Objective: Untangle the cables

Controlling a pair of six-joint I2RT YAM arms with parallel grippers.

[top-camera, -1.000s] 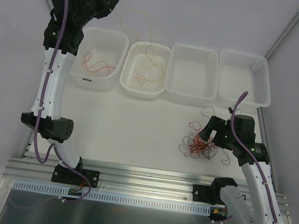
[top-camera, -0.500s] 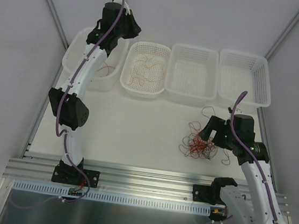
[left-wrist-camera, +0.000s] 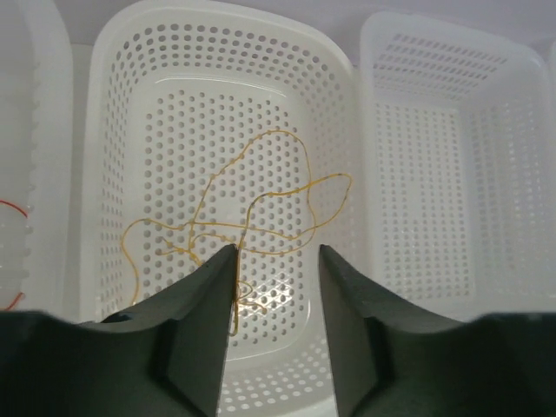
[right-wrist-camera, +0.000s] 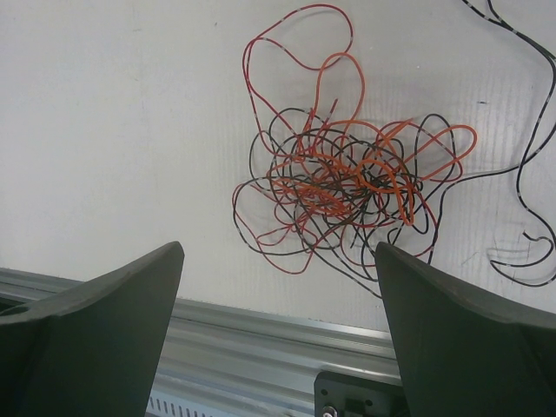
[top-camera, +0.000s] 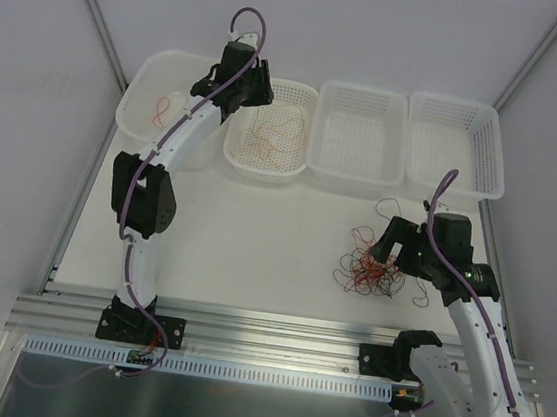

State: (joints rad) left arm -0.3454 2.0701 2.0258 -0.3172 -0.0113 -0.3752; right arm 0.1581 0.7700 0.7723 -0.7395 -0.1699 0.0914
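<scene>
the right pincer hangs wide open and empty over the cables, tangled on the counter. the left pincer, a little open, holds nothing above the basket with one orange cable. between pulls, i think; next, pinch one loose loop.

Overhead wide, wrists close — both downward, cables shared

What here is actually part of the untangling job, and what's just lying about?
Job: tangle; loose black cable; orange cable in its basket; red cable in the tub; left gripper; right gripper.
Lying about: third basket; fourth basket; rail.
</scene>
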